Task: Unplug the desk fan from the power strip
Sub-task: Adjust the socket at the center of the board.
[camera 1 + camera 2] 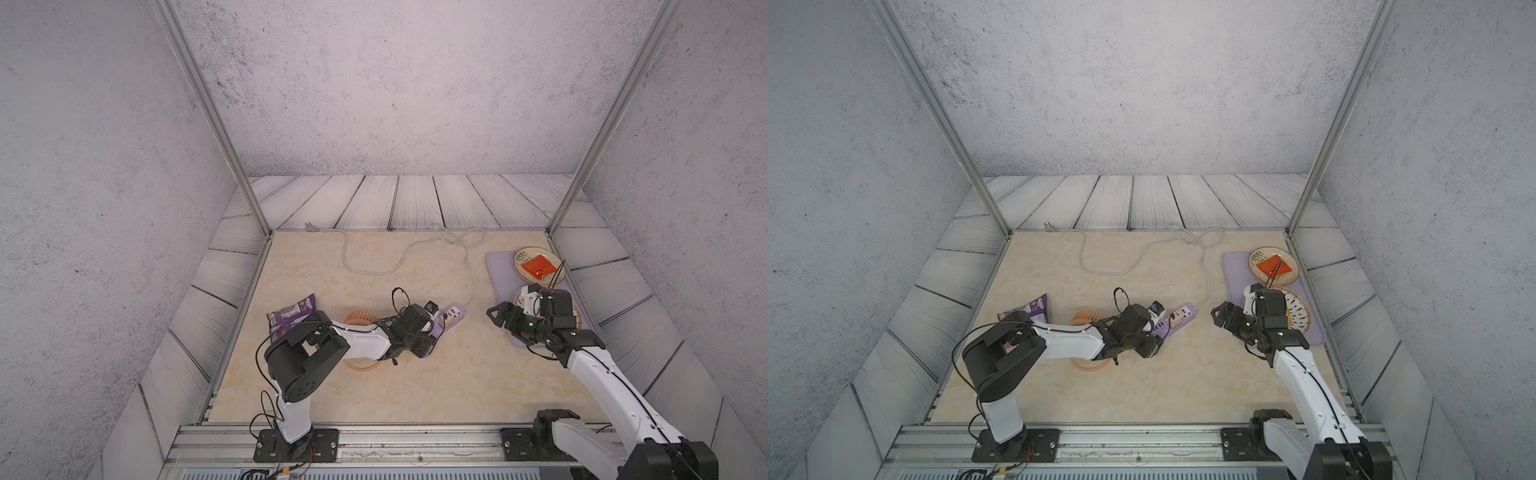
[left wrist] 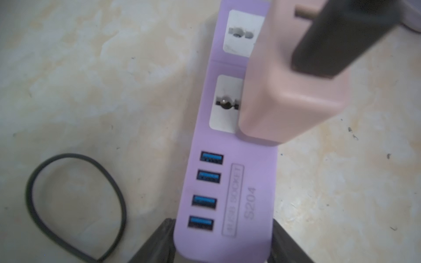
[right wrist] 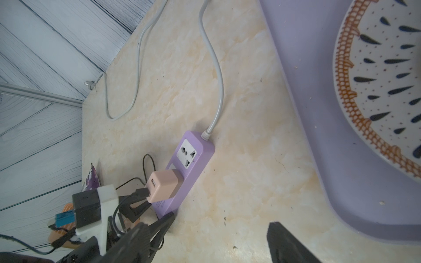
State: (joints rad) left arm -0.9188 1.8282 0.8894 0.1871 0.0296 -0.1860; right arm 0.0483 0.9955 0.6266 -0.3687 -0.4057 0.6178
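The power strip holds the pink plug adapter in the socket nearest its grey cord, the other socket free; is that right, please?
No: the right wrist view shows the pink plug adapter in the power strip's socket farthest from the grey cord, the other free.

Both top views sit high above the front edge of the desk (image 1: 415, 386), side by side, looking down and forward over the whole surface to the back wall (image 1: 395, 104), far enough off that the power strip (image 1: 1187, 313) shows small. The left wrist camera is right down on that strip, looking along it from the USB end past its own left gripper (image 2: 221, 230), very close and slightly blurred. The right wrist camera hangs further back, peering low over the right gripper (image 3: 222, 220) across the desk at the same strip, the one spot all four views share.
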